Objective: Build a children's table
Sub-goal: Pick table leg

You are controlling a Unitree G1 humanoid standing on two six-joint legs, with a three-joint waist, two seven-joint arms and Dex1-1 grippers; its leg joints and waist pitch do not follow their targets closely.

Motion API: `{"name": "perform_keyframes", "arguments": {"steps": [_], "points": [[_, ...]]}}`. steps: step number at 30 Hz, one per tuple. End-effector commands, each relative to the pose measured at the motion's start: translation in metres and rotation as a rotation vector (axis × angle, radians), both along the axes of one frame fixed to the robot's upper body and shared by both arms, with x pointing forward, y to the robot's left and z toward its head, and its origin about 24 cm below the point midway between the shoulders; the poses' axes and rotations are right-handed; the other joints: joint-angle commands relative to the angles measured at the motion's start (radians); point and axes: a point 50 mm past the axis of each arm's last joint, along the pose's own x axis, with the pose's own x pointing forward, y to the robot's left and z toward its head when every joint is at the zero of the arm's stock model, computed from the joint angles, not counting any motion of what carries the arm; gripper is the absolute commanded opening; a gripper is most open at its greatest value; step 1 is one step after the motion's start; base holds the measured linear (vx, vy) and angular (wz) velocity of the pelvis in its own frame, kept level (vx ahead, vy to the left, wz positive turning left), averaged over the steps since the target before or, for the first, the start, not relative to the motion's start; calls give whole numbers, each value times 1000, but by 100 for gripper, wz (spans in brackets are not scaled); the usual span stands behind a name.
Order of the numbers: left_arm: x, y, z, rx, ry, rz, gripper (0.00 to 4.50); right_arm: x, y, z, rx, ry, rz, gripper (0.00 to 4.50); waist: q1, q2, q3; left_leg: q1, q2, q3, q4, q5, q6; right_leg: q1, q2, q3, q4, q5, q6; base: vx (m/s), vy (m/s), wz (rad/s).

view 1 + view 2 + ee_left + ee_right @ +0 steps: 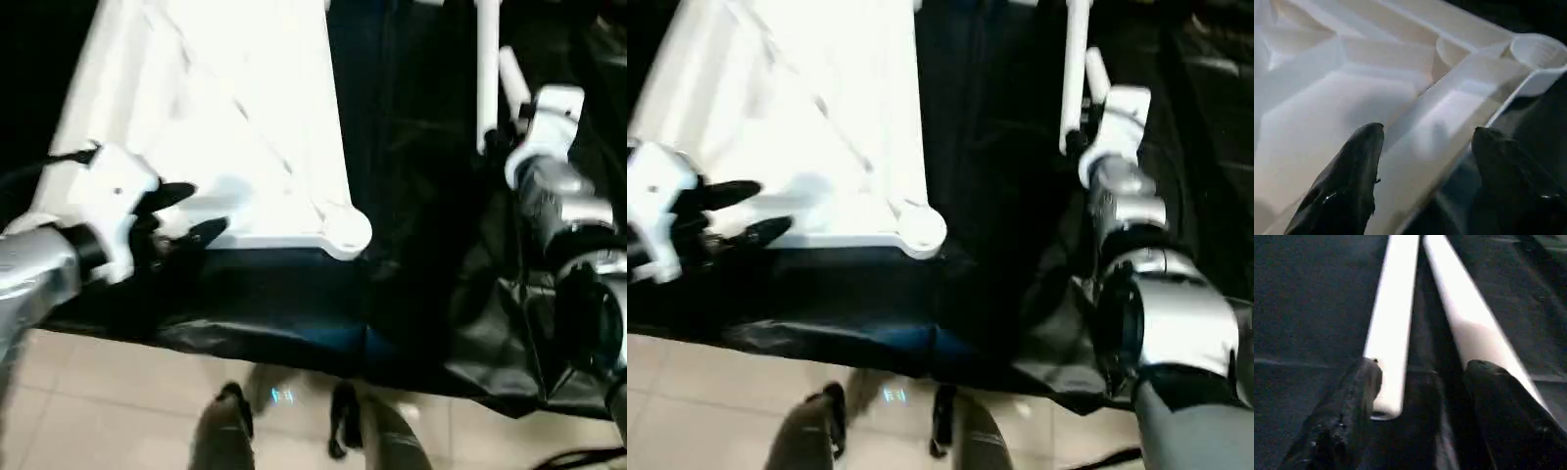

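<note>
Two white tube legs (1396,323) lie lengthwise just ahead of my spread right gripper (1420,396), while my spread left gripper (186,220) straddles the tabletop's rim (284,240).

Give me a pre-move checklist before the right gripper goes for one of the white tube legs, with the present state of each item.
1. Right gripper fingers apart: ok, a gap shows between the two black fingers.
2. A leg between them: not ok; two long white tapered plastic tube legs lie on the black table cover, one by each finger, neither grasped.
3. Legs separated enough to take one: cannot tell; they lie close together.
4. White ribbed plastic tabletop underside up: ok, ribs show.
5. Round corner socket free: ok, nothing in it.
6. Left gripper steadying the tabletop: not ok, open at its edge.
</note>
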Motion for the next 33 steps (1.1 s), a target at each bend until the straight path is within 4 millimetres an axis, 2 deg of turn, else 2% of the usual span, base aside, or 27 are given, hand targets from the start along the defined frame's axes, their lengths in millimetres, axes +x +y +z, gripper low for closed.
{"name": "perform_keyframes", "arguments": {"steps": [1,7,9,10,13,14,15,20,21,23,26,27,30,33], "points": [[-6,-1,7,10,-17,-7,330,-3,4,-18,64,65,14,341,5,15,-71,20,10,-1,-57,112,160,82,-62,59,-38,205,-363,0,0,0],[-11,-2,12,22,-19,-17,330,0,14,-18,79,57,66,349,8,16,-51,21,13,-5,-54,173,178,82,-64,59,-32,258,-393,0,0,0],[-12,-3,13,12,-17,-24,330,0,15,-17,78,57,76,349,8,16,-47,19,14,-6,-55,165,175,86,-68,59,-32,248,-399,0,0,0],[-13,-3,14,15,-17,-26,330,0,16,-18,76,59,78,349,6,11,-44,18,14,-6,-57,153,172,88,-69,60,-35,236,-400,0,0,0],[-14,-3,14,21,-15,-24,330,0,16,-18,69,62,87,349,5,8,-37,19,14,-6,-60,123,165,89,-72,62,-40,189,-392,0,0,0],[-15,-3,14,23,-14,-23,330,0,17,-19,65,63,92,349,5,11,-35,21,15,-7,-61,115,161,88,-73,62,-42,171,-389,0,0,0],[-15,-3,15,20,-12,-22,330,0,17,-19,63,62,99,332,5,11,-35,21,15,-6,-61,114,159,88,-73,62,-42,168,-388,0,0,0],[-17,-2,15,23,-10,-15,330,0,19,-18,62,50,124,303,2,10,-33,23,16,-6,-59,134,161,86,-72,62,-38,196,-393,0,0,0],[-18,-3,15,20,-7,-18,330,0,20,-18,64,48,126,294,1,6,-32,21,15,-7,-59,139,162,88,-71,63,-38,204,-394,0,0,0],[-21,-5,13,-8,13,-43,330,1,21,-18,64,46,138,264,1,8,-32,23,15,-7,-59,144,163,86,-71,63,-37,212,-397,0,0,0],[-24,-8,13,-33,33,-83,330,1,22,-18,61,47,138,249,2,8,-31,23,15,-7,-59,139,165,86,-71,63,-38,213,-403,0,0,0],[-24,-8,13,-33,33,-83,330,1,22,-18,61,47,138,226,2,9,-31,24,15,-6,-59,137,165,85,-71,63,-38,210,-403,0,0,0],[-28,-12,12,-41,48,-128,330,0,20,-20,61,54,126,215,2,8,-30,24,16,-7,-60,129,165,85,-72,63,-39,200,-399,0,0,0],[-33,-22,11,-27,41,-212,330,-2,13,-23,78,65,75,177,3,8,-32,27,17,-5,-60,119,161,85,-71,64,-40,188,-396,0,0,0]]}}
